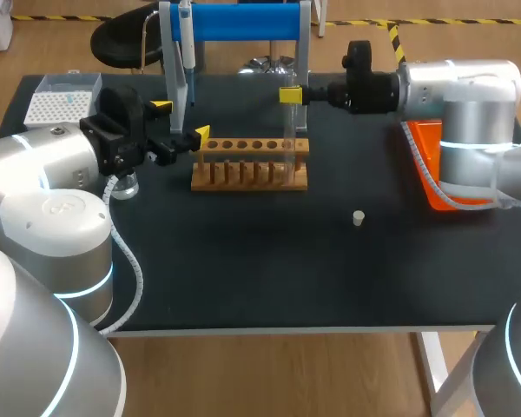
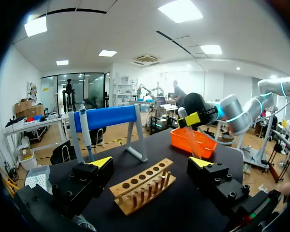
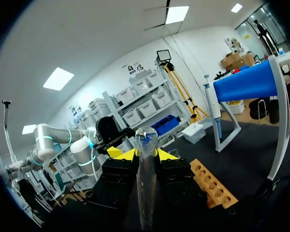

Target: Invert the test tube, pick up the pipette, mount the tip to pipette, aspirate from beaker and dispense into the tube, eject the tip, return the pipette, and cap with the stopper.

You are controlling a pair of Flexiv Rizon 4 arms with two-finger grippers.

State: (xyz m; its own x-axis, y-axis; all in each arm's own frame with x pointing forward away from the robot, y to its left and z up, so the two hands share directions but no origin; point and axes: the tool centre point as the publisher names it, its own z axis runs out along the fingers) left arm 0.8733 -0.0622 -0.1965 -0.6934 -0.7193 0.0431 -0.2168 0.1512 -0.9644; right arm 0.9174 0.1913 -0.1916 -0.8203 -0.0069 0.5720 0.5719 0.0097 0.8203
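1. Head view: your right gripper point(image 1: 291, 95) clasps the test tube point(image 1: 288, 130) over the right end of the wooden rack point(image 1: 250, 165). The stopper point(image 1: 358, 217) lies apart on the table point(image 1: 243, 269).
2. Left wrist view: your left gripper point(image 2: 152, 164) is released, with the rack point(image 2: 142, 186) ahead. The pipette point(image 2: 84, 130) hangs on the blue stand point(image 2: 106, 117).
3. Right wrist view: both yellow tips pinch the tube point(image 3: 146, 183).

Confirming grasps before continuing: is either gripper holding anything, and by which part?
The right gripper is shut on the clear cylindrical test tube near its upper end; the left gripper is open and empty.
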